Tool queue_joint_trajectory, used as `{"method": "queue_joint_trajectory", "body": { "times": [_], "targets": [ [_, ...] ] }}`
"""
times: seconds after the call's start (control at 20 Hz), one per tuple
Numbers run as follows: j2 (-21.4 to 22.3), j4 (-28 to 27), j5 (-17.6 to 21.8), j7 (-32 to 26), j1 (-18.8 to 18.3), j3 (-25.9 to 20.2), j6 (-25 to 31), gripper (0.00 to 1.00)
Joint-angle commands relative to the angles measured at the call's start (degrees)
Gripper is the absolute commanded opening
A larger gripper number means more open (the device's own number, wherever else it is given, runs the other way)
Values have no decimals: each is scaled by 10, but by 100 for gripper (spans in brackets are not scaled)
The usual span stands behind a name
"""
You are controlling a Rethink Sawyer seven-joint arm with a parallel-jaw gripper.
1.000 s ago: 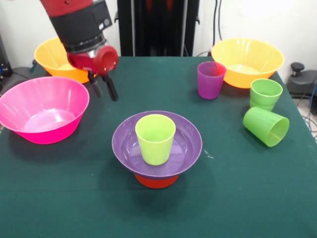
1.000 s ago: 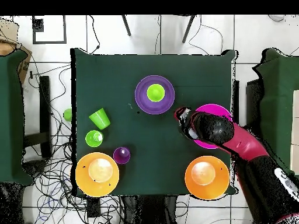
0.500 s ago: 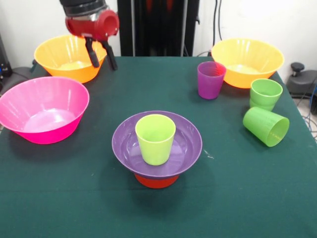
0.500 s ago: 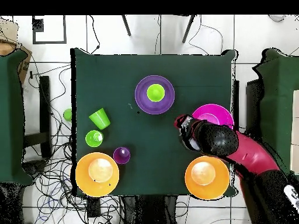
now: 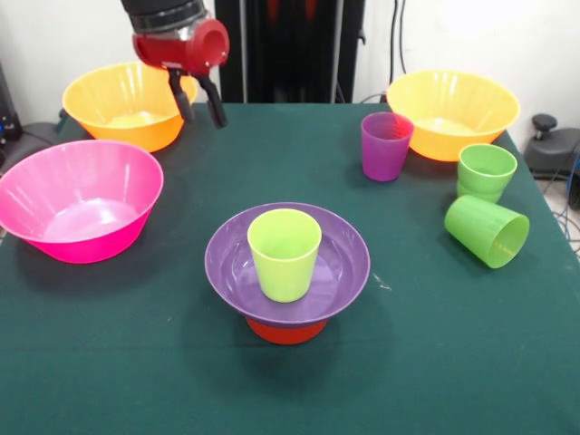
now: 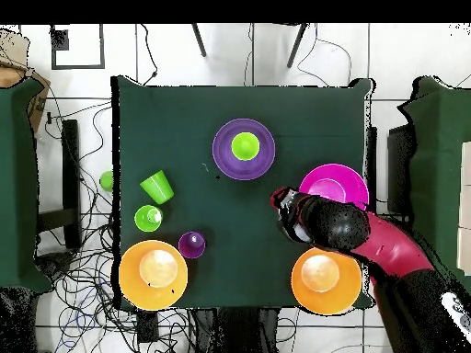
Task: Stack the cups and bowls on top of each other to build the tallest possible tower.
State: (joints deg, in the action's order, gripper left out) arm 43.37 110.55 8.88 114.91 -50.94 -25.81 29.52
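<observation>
The tower stands mid-table: a red-orange bowl (image 5: 285,332) right side up, a purple bowl (image 5: 340,263) (image 6: 224,154) on it, and a yellow-green cup (image 5: 285,254) (image 6: 245,145) upright inside. My gripper (image 5: 201,111) (image 6: 279,198) hangs open and empty above the far left of the table, beside an orange-yellow bowl (image 5: 118,104) (image 6: 324,278). A pink bowl (image 5: 80,199) (image 6: 348,179) sits at the left. At the far right are another orange-yellow bowl (image 5: 451,111) (image 6: 153,268), a purple cup (image 5: 386,145) (image 6: 191,244), an upright green cup (image 5: 486,172) (image 6: 148,219) and a green cup on its side (image 5: 486,230) (image 6: 157,187).
A small green round thing (image 6: 107,180) lies off the table's edge among cables on the floor. Green-covered tables (image 6: 18,184) stand on both sides.
My gripper has risen from beside the pink bowl and drawn back toward the far orange-yellow bowl, then shifted slightly right in the front view. Cups and bowls have not moved.
</observation>
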Motion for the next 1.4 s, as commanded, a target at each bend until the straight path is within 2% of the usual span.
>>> {"method": "queue_joint_trajectory", "body": {
  "times": [0.05, 0.45, 0.55, 0.75, 0.85, 1.0, 1.15, 1.4],
  "targets": [
    [-83, -4, 61, -52, -4, -16, -35, 100],
    [-129, -13, 105, -76, -46, -29, -53, 100],
    [-103, 15, 108, -76, -65, -40, -43, 100],
    [20, 113, 85, -77, -121, -82, 1, 100],
    [69, 146, 69, -87, -149, -104, 27, 100],
    [81, 160, 73, -91, -171, -120, 37, 100],
    [72, 180, 91, -80, -186, -126, 17, 100],
    [106, 230, 88, -55, -197, -141, -3, 100]
  ]
}}
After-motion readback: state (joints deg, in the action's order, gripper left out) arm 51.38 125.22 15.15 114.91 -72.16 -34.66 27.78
